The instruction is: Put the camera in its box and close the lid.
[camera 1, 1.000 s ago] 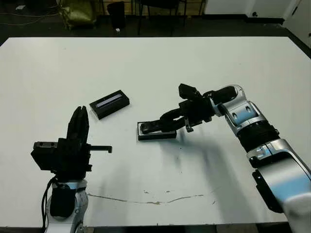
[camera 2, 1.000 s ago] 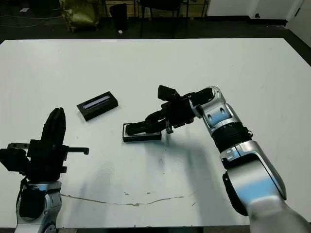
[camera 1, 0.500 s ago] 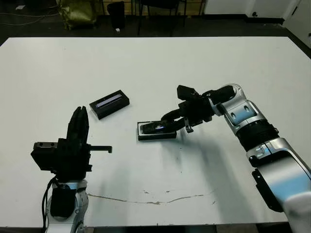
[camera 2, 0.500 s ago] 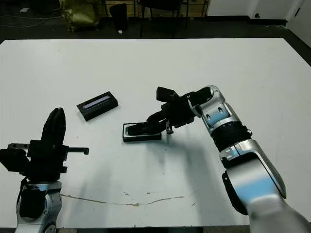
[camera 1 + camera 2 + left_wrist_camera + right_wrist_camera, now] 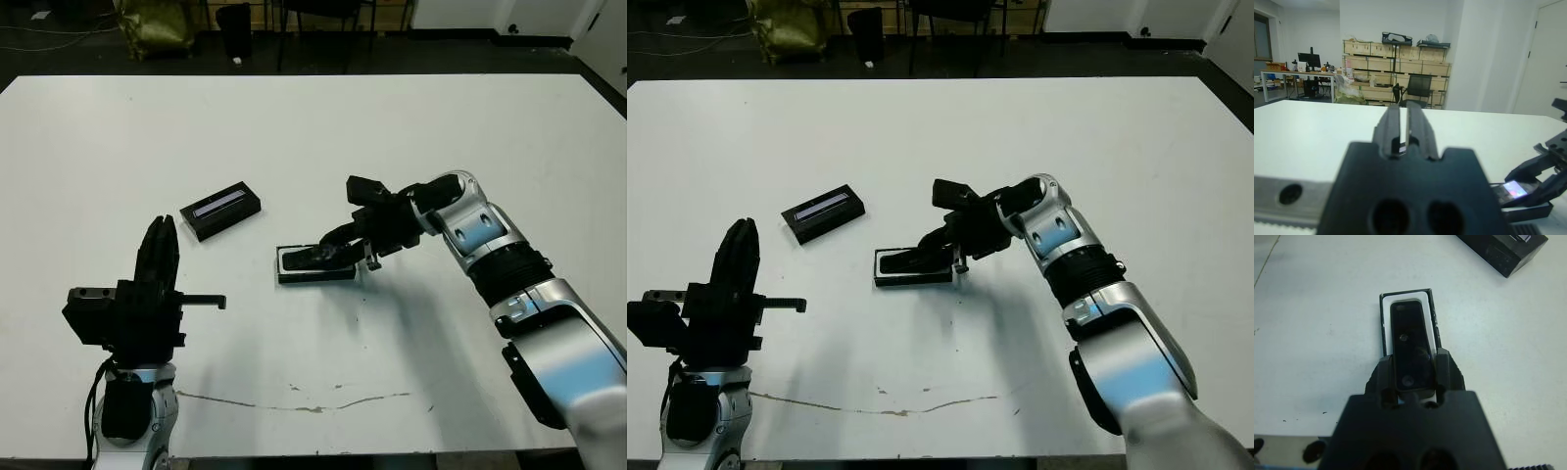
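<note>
- Left eye view, starting at my left: the left gripper [image 5: 157, 250] is raised above the near-left part of the white table [image 5: 313, 127], fingers pressed together and holding nothing, well apart from everything else
- Next along, the lid [image 5: 220, 209] lies flat with its pale stripe up, up and to the left of the box, with clear table between them
- Near the middle sits the box [image 5: 315, 264], its white lining showing at the left end; the camera [image 5: 1411, 345] lies lengthwise inside it
- The right gripper [image 5: 1413, 377] reaches in from the right, a finger on each long side of the camera's near end; the wrist view shows them right against it, so I read it as closed on the camera
- That arm and gripper cover the box's right end, so I cannot tell how the camera sits there
- Compared with a second ago, the right gripper has come down a little, while box, lid and left gripper sit where they were
</note>
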You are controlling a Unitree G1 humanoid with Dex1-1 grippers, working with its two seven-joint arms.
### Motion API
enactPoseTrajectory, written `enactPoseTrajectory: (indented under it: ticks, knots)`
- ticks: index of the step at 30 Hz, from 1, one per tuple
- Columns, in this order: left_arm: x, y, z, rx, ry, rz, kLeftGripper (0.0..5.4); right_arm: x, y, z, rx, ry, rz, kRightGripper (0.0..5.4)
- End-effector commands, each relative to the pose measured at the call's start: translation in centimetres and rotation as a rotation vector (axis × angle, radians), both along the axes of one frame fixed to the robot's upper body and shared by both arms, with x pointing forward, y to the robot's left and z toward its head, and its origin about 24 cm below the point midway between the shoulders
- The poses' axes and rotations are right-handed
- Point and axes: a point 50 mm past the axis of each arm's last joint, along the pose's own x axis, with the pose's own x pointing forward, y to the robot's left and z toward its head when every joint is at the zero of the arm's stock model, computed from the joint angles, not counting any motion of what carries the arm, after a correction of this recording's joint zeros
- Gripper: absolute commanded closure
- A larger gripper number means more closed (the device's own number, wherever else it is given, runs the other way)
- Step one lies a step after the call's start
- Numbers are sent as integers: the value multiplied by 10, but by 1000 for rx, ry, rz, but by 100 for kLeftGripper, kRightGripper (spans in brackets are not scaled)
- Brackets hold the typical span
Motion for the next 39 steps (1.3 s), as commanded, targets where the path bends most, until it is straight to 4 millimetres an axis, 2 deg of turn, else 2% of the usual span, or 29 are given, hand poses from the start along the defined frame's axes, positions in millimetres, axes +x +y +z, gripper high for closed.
enactPoseTrajectory:
  ticks: [1, 14, 17, 21, 37, 39]
  knots:
    - [-1, 1, -7, 11, 37, 1, 540, -8, 7, -15, -17, 37, 25, 494]
    - [-2, 1, -8, 10, 44, 3, 540, -10, 12, -24, -6, 24, 25, 494]
    - [-1, 2, -8, 12, 36, -3, 540, -9, 11, -21, -31, -20, 70, 443]
    - [-1, 1, -8, 9, 37, 0, 540, -8, 10, -19, -54, -34, 121, 349]
    - [-1, 2, -8, 13, 36, -4, 540, -6, 4, -11, -49, -82, 148, 1]
    - [-1, 2, -8, 7, 37, -2, 540, -6, 2, -8, -30, -89, 137, 1]
